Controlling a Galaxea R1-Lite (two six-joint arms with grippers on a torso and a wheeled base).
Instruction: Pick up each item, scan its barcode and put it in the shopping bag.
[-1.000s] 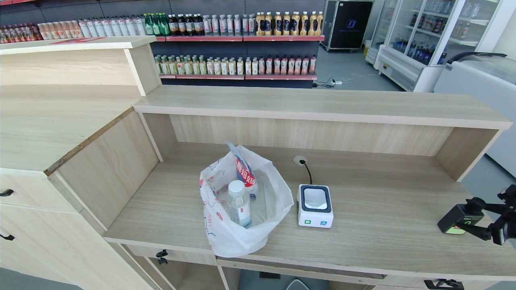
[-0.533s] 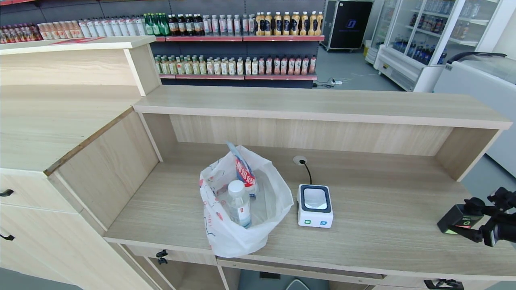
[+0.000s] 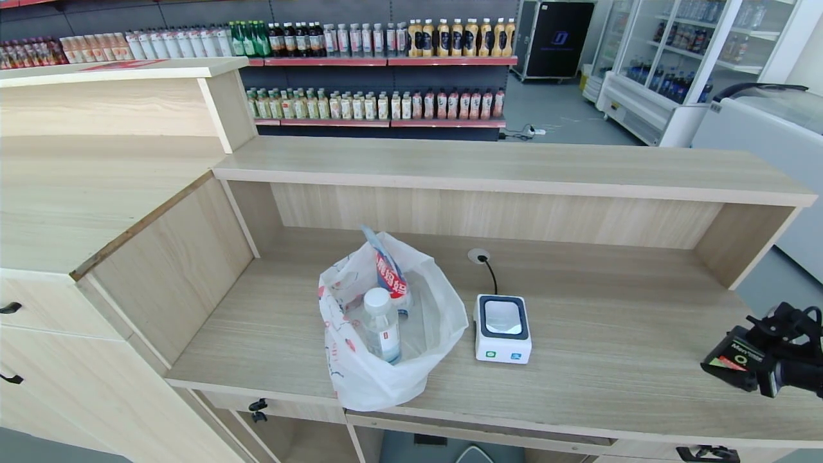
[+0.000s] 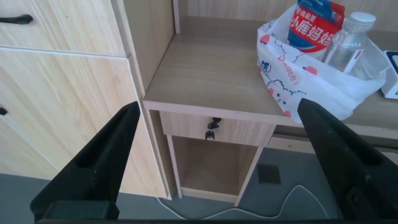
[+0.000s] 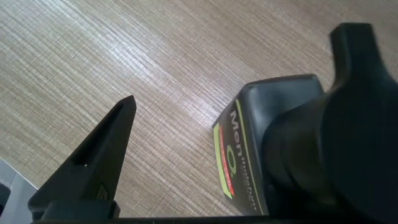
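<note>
Well right of the scanner (image 3: 503, 328), the right gripper (image 5: 239, 68) is straddling a dark green-labelled box (image 3: 732, 358), fingers (image 5: 93, 155) spread, while the left gripper (image 4: 217, 107) is hanging wide and empty past the shopping bag (image 3: 386, 366) just left of the scanner.

White shopping bag (image 3: 360, 379), red print, stands open-mouthed on counter (image 3: 611, 379). Inside: clear bottle (image 3: 380, 325), white cap, upright; blue-red pouch (image 3: 389, 273) behind it. White scanner (image 3: 503, 328) just right of bag. Black container (image 3: 730, 360), green-edged label, at counter's right end.
</note>
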